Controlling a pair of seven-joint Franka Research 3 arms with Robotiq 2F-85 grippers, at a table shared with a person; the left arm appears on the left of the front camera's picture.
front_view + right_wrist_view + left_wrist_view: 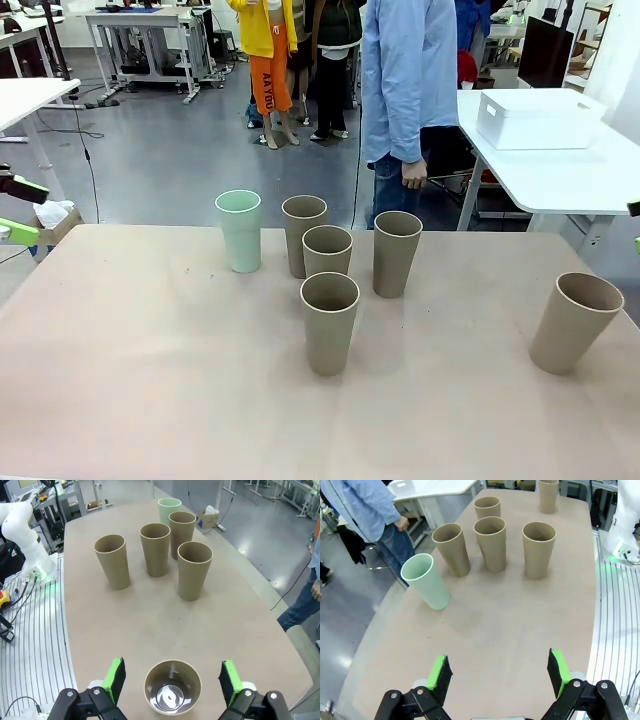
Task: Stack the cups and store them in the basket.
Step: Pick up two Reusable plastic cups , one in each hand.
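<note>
Blue-shirted person (408, 80) beside a white table (550, 182), far side.

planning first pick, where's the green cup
Front view: the mint green cup stands upright at the cluster's far left, beside a tan cup.

floor (170, 150): grey, glossy | white tbl (560, 180) far r | workbenches (140, 17) bkgd

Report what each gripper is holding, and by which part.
Nothing is held. The left gripper is open over the bare table. The right gripper is open above a tan cup, not touching it.
</note>
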